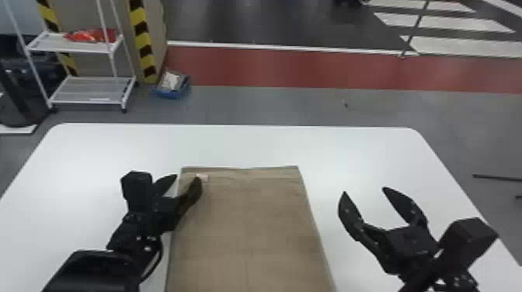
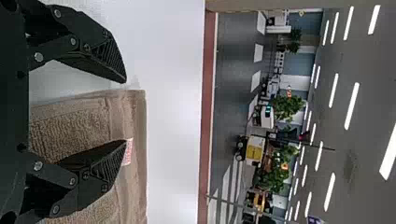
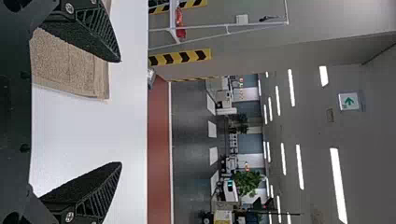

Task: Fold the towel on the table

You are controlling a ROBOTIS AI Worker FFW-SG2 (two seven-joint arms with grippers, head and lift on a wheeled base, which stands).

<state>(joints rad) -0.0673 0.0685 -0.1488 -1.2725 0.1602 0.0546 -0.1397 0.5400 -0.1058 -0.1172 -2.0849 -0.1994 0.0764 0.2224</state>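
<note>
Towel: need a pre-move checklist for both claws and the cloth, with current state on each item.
1. Towel lying flat: ok, only slight creases near its far edge.
2. Left claw open: ok.
3. Left claw lined up on the towel's left edge: ok, near the far corner, one finger over the cloth and the other outside it.
4. Right claw open: ok.
5. Right claw lined up on the towel's right edge: not ok, it sits off to the right, over the table.
6. Towel's near edge straight: cannot tell.
</note>
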